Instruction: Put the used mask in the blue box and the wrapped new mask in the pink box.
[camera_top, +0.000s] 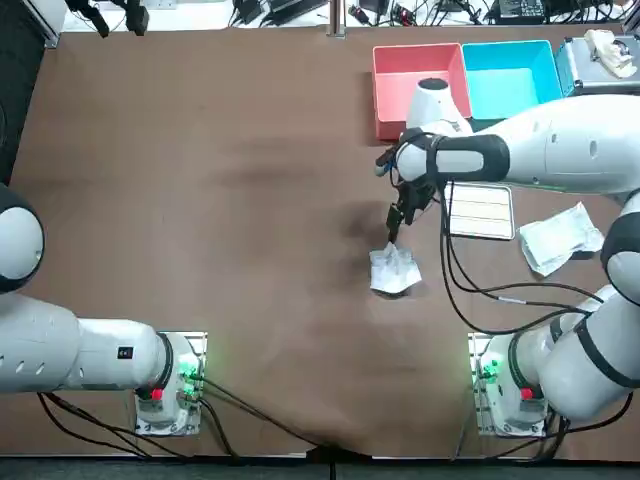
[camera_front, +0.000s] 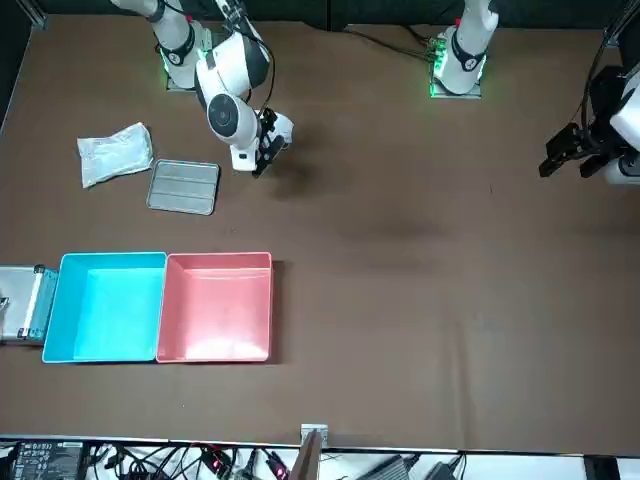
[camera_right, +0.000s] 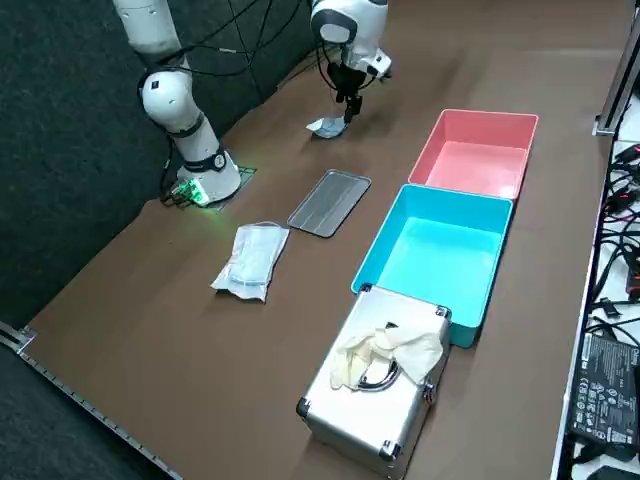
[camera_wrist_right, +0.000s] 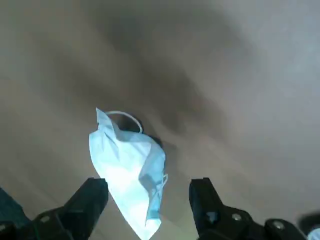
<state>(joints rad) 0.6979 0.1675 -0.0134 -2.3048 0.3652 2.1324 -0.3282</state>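
Note:
The used mask (camera_top: 395, 270) lies crumpled on the brown table, also visible in the right side view (camera_right: 327, 127). My right gripper (camera_top: 396, 224) hovers just above it, on its far side, fingers pointing down. In the wrist view the gripper (camera_wrist_right: 147, 200) is open, with the pale blue mask (camera_wrist_right: 130, 165) below and between the spread fingers, untouched. The wrapped new mask (camera_top: 560, 238) rests near the table's right edge. The pink box (camera_top: 420, 85) and blue box (camera_top: 505, 80) stand side by side at the far right, both with nothing inside.
A flat metal tray (camera_top: 480, 211) lies between the used mask and the wrapped one. A metal case (camera_right: 385, 385) with gloves on top sits beside the blue box. Cables trail from my arm over the table.

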